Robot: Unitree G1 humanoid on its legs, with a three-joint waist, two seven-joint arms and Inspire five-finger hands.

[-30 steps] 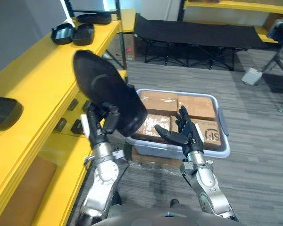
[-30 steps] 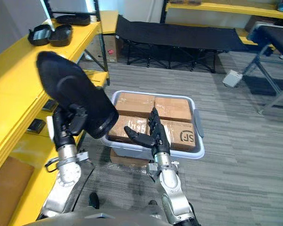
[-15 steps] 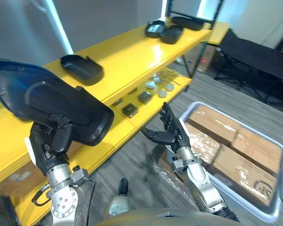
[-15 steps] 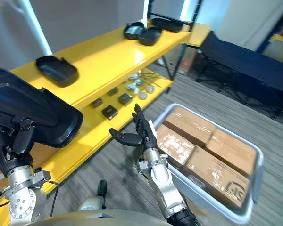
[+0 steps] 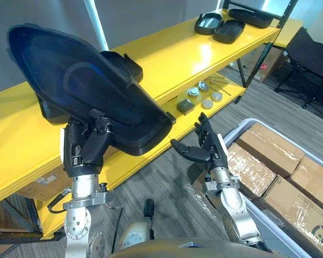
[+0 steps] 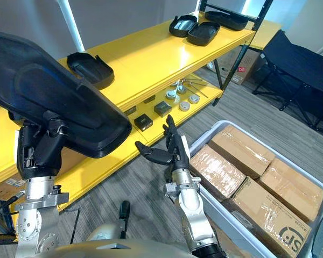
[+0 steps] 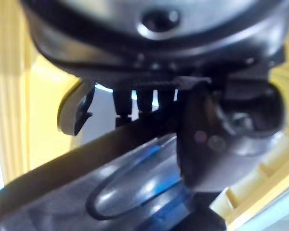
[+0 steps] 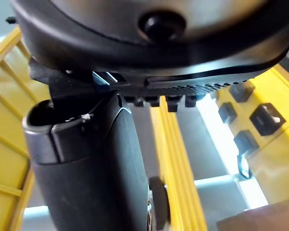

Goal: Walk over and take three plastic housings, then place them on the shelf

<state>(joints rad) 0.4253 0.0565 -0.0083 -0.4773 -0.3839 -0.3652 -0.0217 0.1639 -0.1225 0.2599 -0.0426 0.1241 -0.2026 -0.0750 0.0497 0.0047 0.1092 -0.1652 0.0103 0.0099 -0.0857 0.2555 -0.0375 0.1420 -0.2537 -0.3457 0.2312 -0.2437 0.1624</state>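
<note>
Since half a second ago my view has swung, and the left hand (image 5: 86,148) has brought its housing (image 5: 91,88) up from in front of the shelf edge until it overlaps the shelf (image 5: 194,54) top. That hand's fingers and thumb are curled tight on the housing's lower edge, about halfway along its length. The housing is tilted, with its broad face towards me. Its long axis slants from a high rounded end up and left of the hand to a low end pointing at my right hand.

Just beyond the held piece, a second housing (image 6: 90,69) lies flat on the shelf top. Well beyond that, at the far end, three more housings (image 6: 184,25) sit side by side, which makes six that I count with one partly hidden behind the held piece. On the lower shelf level are at least four black blocks (image 6: 143,122) and some small round parts (image 6: 184,106) I cannot count surely.

My right hand (image 5: 204,150) hovers beside the housing's low end, not touching it, with fingers straight, thumb spread, and nothing in it. Right of that hand a grey bin (image 6: 210,131) on the floor holds four cardboard boxes (image 6: 242,150).
</note>
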